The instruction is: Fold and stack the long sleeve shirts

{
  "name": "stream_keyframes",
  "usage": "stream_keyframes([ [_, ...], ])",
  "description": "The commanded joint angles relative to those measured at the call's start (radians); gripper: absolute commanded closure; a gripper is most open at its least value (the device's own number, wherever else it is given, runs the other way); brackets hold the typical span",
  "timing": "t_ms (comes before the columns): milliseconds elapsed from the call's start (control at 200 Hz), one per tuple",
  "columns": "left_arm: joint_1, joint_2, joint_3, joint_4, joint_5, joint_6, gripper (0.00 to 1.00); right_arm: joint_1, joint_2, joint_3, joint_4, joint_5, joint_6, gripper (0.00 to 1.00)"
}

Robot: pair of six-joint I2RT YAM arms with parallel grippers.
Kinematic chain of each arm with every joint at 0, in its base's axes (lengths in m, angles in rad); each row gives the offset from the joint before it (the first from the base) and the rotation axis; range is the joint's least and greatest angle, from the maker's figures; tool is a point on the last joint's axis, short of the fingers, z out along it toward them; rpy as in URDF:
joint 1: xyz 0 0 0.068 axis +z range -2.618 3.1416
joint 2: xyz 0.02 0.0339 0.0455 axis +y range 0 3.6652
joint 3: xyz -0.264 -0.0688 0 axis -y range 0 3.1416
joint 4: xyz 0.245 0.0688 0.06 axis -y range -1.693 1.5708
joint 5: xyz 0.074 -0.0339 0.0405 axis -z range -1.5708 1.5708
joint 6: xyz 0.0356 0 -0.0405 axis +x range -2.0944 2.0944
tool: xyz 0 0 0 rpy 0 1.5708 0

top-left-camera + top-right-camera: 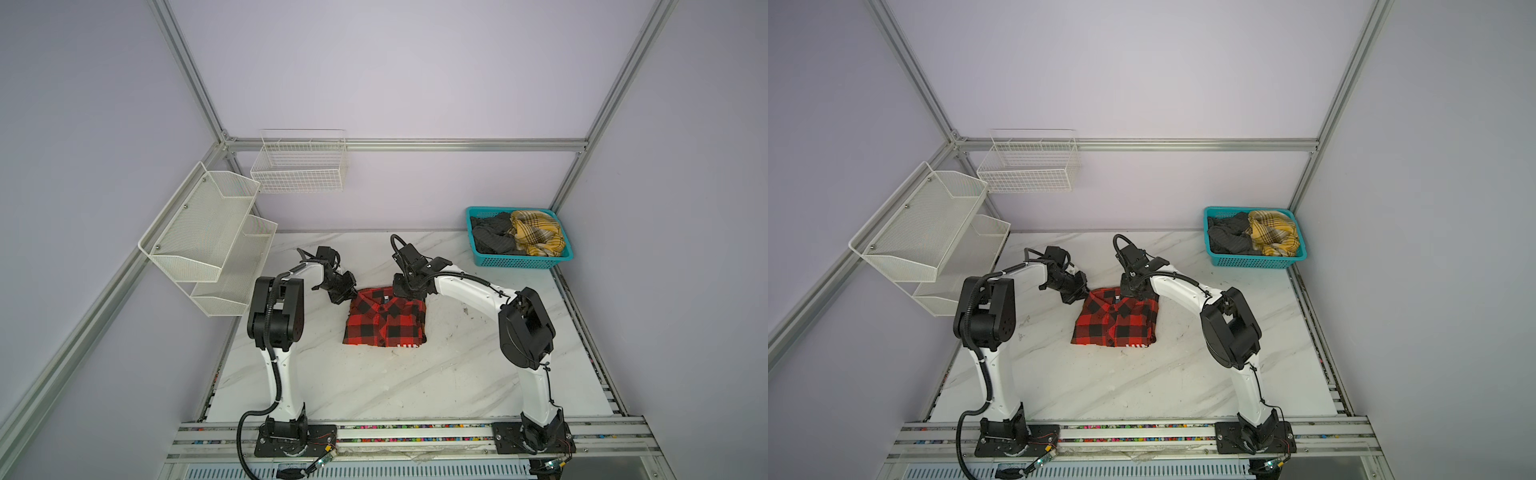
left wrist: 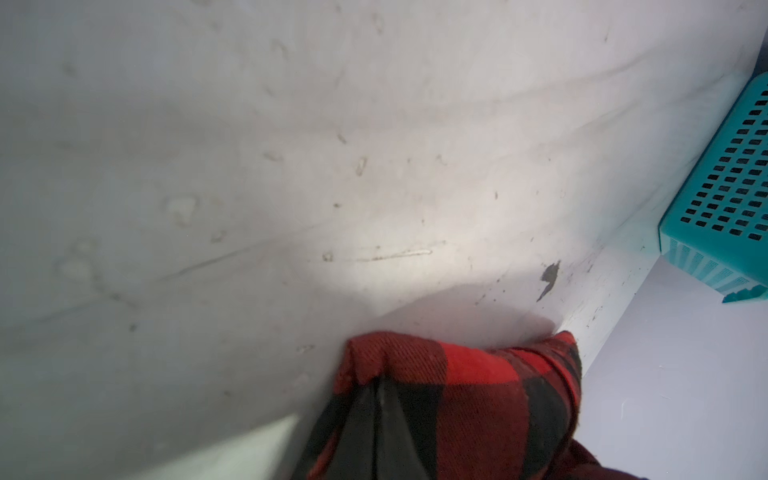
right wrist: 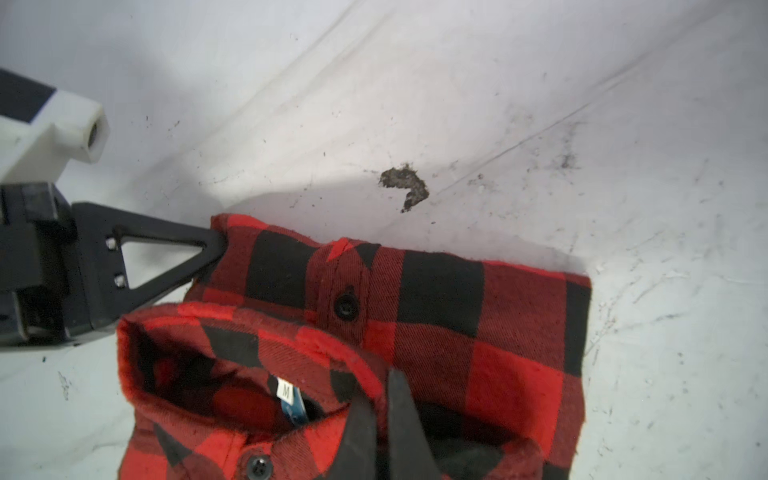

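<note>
Folded red-and-black buffalo-check cloth shirt (image 1: 384, 324) lies well apart from a teal plastic basket (image 1: 521, 262) holding a yellow plaid shirt (image 1: 536, 237) and a dark grey shirt (image 1: 492, 239). 2 claws pinch it, fully closed: left gripper (image 2: 378, 388) at the corner farther from the basket, right gripper (image 3: 384, 392) nearer.

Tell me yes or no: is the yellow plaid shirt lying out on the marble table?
No, the yellow plaid shirt sits in the teal basket beside the dark grey shirt.

Lilac walls (image 1: 415, 83) in a silver metal frame (image 1: 407, 144) enclose a white marbled table (image 1: 415, 386), with a white mesh rack (image 1: 208, 237) on the wall left of the table and a wire basket (image 1: 299, 168) hung behind it.
</note>
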Motion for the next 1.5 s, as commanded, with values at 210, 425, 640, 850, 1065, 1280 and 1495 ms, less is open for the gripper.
stream_keyframes([
  [210,-0.002,-0.026,-0.094,-0.022,-0.051,0.042,1.00,-0.063,0.026,0.001,-0.027,0.072,0.115,1.00],
  [425,-0.002,-0.063,-0.071,-0.048,-0.059,0.040,0.87,-0.066,0.141,0.115,-0.045,0.028,0.070,1.00],
  [640,-0.006,-0.272,0.002,-0.153,-0.142,-0.014,0.62,-0.069,0.165,0.200,-0.078,0.023,0.023,0.63],
  [850,-0.147,-0.419,-0.051,-0.210,-0.119,-0.037,0.68,-0.068,0.079,0.233,-0.131,0.023,-0.041,0.49],
  [1065,-0.235,-0.461,-0.197,-0.167,-0.058,-0.101,0.77,-0.068,-0.075,0.045,-0.133,-0.054,-0.073,0.46],
  [1280,-0.218,-0.340,-0.133,-0.144,-0.120,-0.097,0.83,-0.068,-0.086,-0.102,-0.061,-0.118,-0.103,0.65],
  [1495,-0.201,-0.248,-0.165,-0.126,-0.157,-0.100,0.87,-0.077,0.023,-0.128,0.014,-0.104,-0.143,0.80],
])
